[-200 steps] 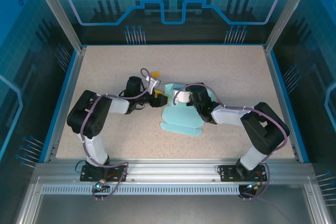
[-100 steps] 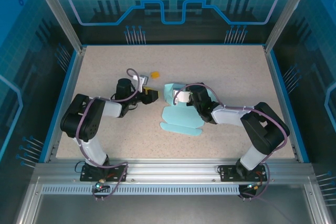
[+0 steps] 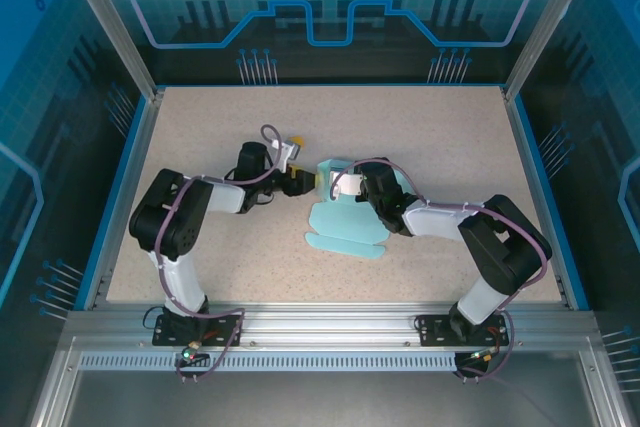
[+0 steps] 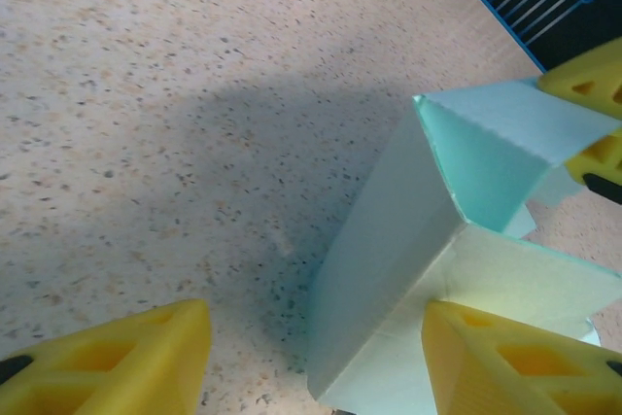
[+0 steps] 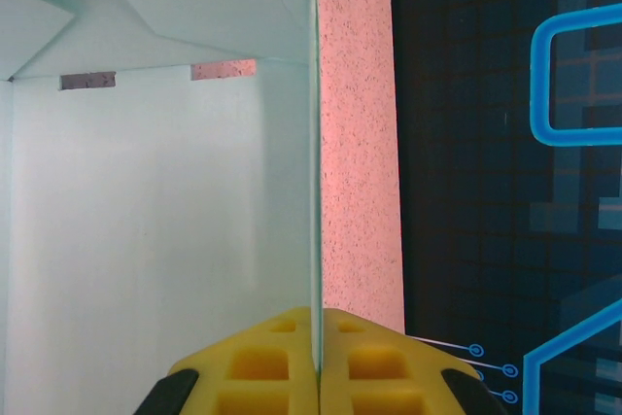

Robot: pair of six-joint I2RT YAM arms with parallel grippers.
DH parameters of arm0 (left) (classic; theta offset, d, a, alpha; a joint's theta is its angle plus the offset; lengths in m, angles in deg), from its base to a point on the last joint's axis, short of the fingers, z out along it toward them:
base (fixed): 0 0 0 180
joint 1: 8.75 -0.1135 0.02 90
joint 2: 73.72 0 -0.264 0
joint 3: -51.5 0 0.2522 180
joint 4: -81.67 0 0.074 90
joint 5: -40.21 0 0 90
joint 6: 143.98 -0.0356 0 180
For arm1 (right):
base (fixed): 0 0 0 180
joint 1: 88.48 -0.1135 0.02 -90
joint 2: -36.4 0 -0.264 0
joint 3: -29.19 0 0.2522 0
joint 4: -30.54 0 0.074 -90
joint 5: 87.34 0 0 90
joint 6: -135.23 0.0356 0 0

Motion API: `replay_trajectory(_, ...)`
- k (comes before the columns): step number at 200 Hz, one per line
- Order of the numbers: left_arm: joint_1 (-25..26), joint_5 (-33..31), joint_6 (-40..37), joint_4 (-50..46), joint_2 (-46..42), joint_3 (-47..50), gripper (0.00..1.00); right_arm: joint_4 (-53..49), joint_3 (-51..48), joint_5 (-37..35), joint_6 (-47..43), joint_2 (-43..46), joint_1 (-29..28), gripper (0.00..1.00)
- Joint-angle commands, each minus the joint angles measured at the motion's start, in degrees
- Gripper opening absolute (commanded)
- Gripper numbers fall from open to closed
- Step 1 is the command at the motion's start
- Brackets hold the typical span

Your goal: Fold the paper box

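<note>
Light blue card, the paper box (image 3: 345, 217) sits near the middle of the speckled table (image 3: 450, 137). It is half made: its raised walls stand at the 12 o'clock end and its flat rounded flaps spread toward 6 o'clock.

The right gripper (image 3: 338, 187) reaches in from 4 o'clock. On its wrist view the yellow jaws of the right gripper (image 5: 318, 323) are pressed together on the thin edge of one upright wall of the paper box (image 5: 155, 221). We judge this pinch is there to keep the wall standing and the whole piece from sliding.

The left gripper (image 3: 297, 182) sits at 9 o'clock of the raised part. On its wrist view the jaws of the left gripper (image 4: 316, 323) stand apart, with a folded corner of the paper box (image 4: 389, 269) rising between them. The pad at 5 o'clock may touch the card, though the angle leaves that unclear. We read this as lining up to push or squeeze that corner square.

A tiny orange bit (image 3: 296, 137) lies at 11 o'clock of the box, apart from it.
</note>
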Motion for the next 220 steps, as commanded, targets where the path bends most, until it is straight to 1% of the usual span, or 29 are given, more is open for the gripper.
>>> replay_trajectory(1, 0.8, 4.5, -2.3, -0.6, 1.4, -2.0, 0.61, -0.8, 1.5, 0.1, 0.8, 1.1, -0.4, 0.00)
replay_trajectory(53, 2.3, 6.5, -4.0, -1.4, 2.6, -3.5, 0.62, -1.3, 1.7, 0.0, 1.0, 1.1, -0.4, 0.00)
replay_trajectory(89, 3.0, 6.6, -4.2, -1.1, 2.9, -3.8, 0.64, -1.6, 1.8, 0.1, 1.2, 1.1, -0.4, 0.00)
replay_trajectory(109, 3.4, 5.2, -4.1, -1.1, 3.3, -4.4, 0.64, -1.8, 1.8, 0.3, 1.6, 1.1, -0.5, 0.00)
replay_trajectory(160, 4.7, -1.6, -4.0, -1.2, 4.1, -5.5, 0.65, -2.4, 1.6, 1.1, 2.5, 2.0, -0.5, 0.00)
replay_trajectory(197, 5.2, -4.2, -2.9, 1.7, 4.0, -4.6, 0.68, -3.1, 1.5, 1.9, 3.4, 2.2, -0.5, 0.00)
replay_trajectory(220, 5.6, -5.3, -3.0, 1.4, 4.0, -4.7, 0.70, -3.3, 1.5, 2.1, 4.0, 2.2, -0.6, 0.00)
